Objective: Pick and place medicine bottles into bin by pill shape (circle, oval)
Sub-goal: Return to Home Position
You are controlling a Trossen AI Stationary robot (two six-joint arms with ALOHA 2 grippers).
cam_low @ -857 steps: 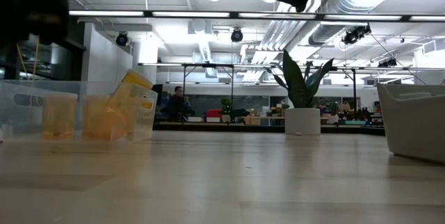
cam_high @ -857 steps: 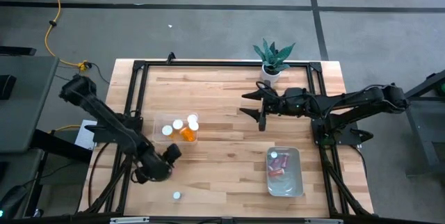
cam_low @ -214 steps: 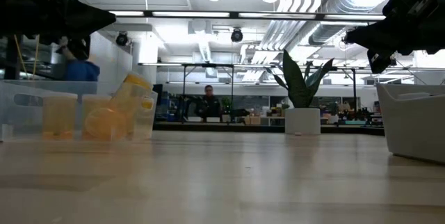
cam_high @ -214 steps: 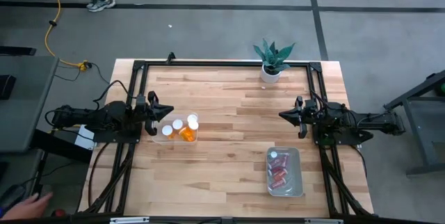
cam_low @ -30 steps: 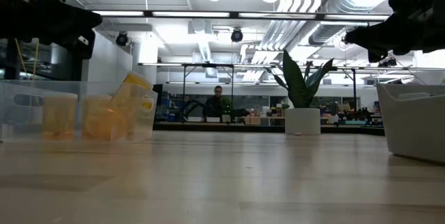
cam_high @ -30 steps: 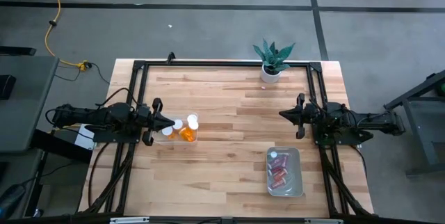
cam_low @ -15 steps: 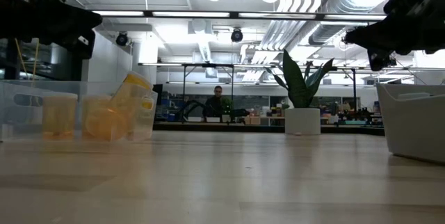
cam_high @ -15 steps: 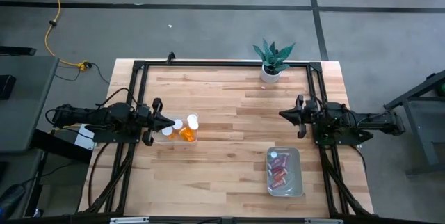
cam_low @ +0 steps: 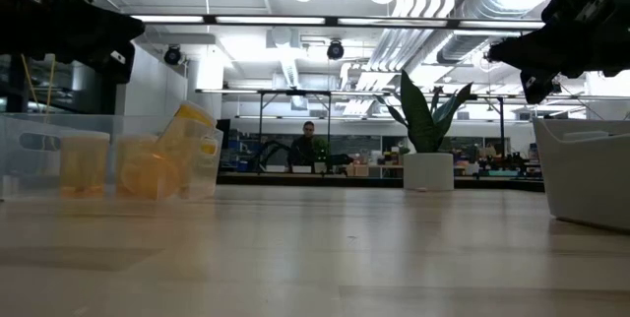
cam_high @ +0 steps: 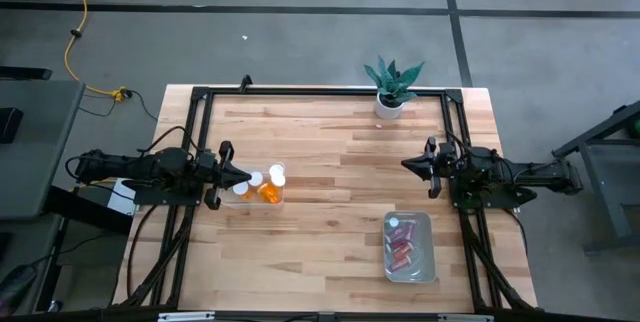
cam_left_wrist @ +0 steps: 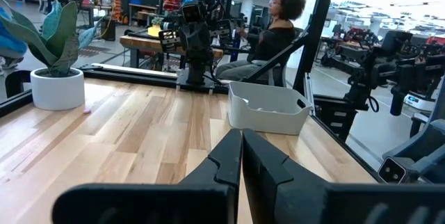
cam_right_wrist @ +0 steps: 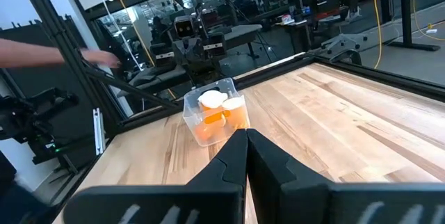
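Resting unchanged over the last second, the wooden table (cam_high: 330,152) shows no loose bottle, so sorting looks finished. Both arms lie folded low at mid-left and mid-right, and the left gripper (cam_high: 243,175) and right gripper (cam_high: 407,165) are pinched closed, empty. The medicine bottles (cam_high: 268,190) sit in the clear bin (cam_high: 252,205), centre left, and the gray bin (cam_high: 432,250), lower right.

Both arms sit tucked low, left hand (cam_high: 243,175) and right hand (cam_high: 408,164) closed, pointing inward.

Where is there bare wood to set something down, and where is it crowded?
Bare: the wide middle between the clear bin and the right claw; the far strip beside the plant; the near edge beside the gray bin. Crowded: the clear bin, left claw beside it.
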